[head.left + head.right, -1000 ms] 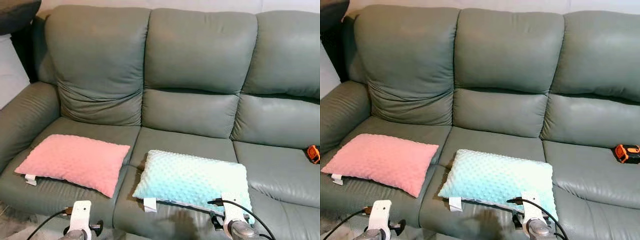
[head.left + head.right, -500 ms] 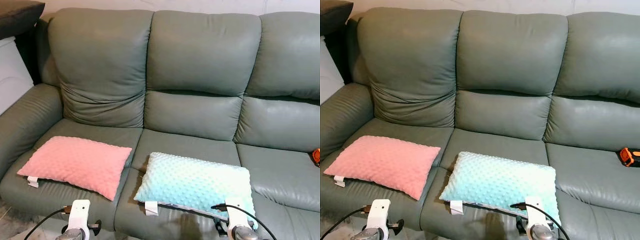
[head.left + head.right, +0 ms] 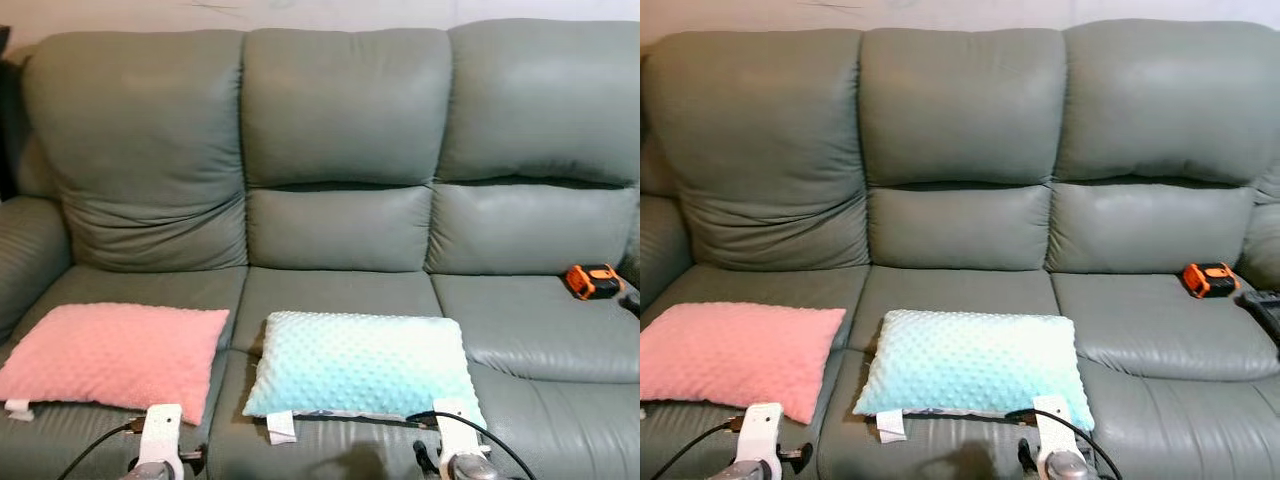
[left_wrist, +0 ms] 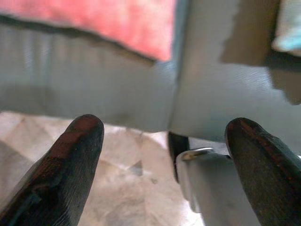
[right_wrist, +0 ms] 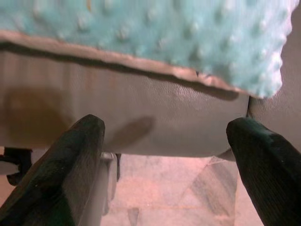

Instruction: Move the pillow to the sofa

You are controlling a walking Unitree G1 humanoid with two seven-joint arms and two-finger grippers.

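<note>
A light blue dotted pillow (image 3: 358, 364) lies flat on the middle seat of the grey-green sofa (image 3: 340, 130). On the left seat rests a pink pillow (image 3: 108, 355). My two wrists sit low at the sofa's front edge, left wrist (image 3: 160, 440) below the pink pillow, right wrist (image 3: 455, 445) under the blue pillow's near right corner. The left gripper (image 4: 164, 155) is open, facing the seat front and floor. The right gripper (image 5: 164, 155) is open too, just below the blue pillow (image 5: 155, 33). Nothing is between either pair of fingers.
An orange and black tool (image 3: 591, 281) lies on the right seat, with a dark object (image 3: 1265, 310) beside it at the edge. Pale tiled floor (image 4: 117, 188) runs under the sofa front.
The whole picture has shifted: the camera has turned to the right, so the sofa sits further left and the orange tool is fully in view. Both pillows lie as before.
</note>
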